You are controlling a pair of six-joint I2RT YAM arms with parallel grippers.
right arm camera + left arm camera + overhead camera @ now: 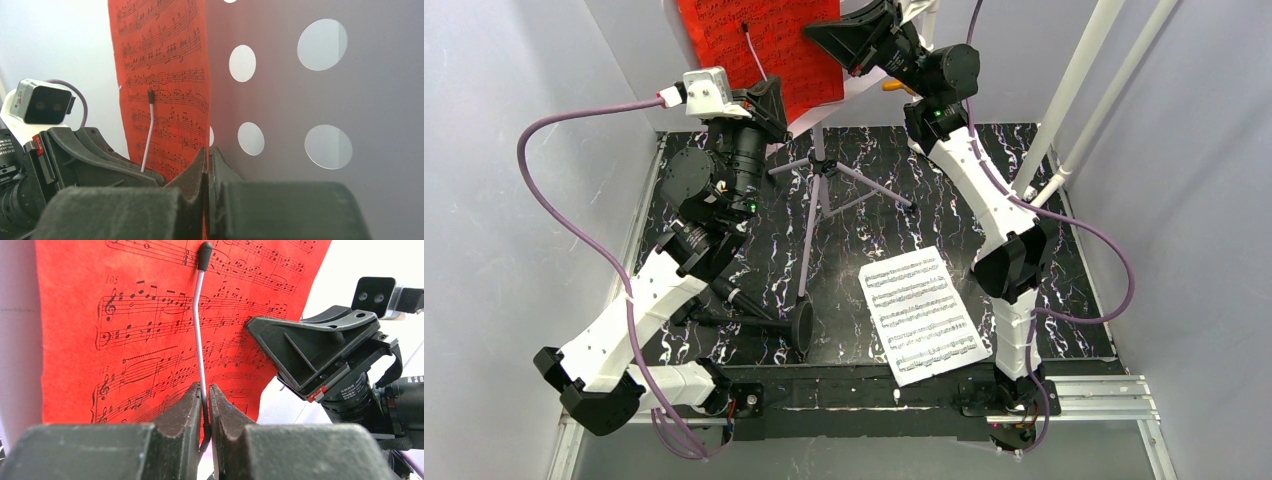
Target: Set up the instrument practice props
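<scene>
Arms reach from the near edge of the black marbled table up to its far edge, where the lilac perforated music stand stands upright on its tripod legs. The left arm has its elbow folded out past the near-left corner, its forearm climbing along the left side and its wrist raised to the stand's face. The left end effector has its fingers a slit apart with the thin grey wire page holder running up between them; whether they pinch it cannot be told. That black-tipped wire lies across the red sheet-music page resting on the stand. The right arm rises along the right side, bends at the elbow and leans in toward the far middle. The right end effector is closed on the red page's right edge, a sliver of red showing between its fingers. The white sheet-music page lies flat by the near edge, right of middle. The black microphone on its round-based stand lies toppled toward the near-left corner.
</scene>
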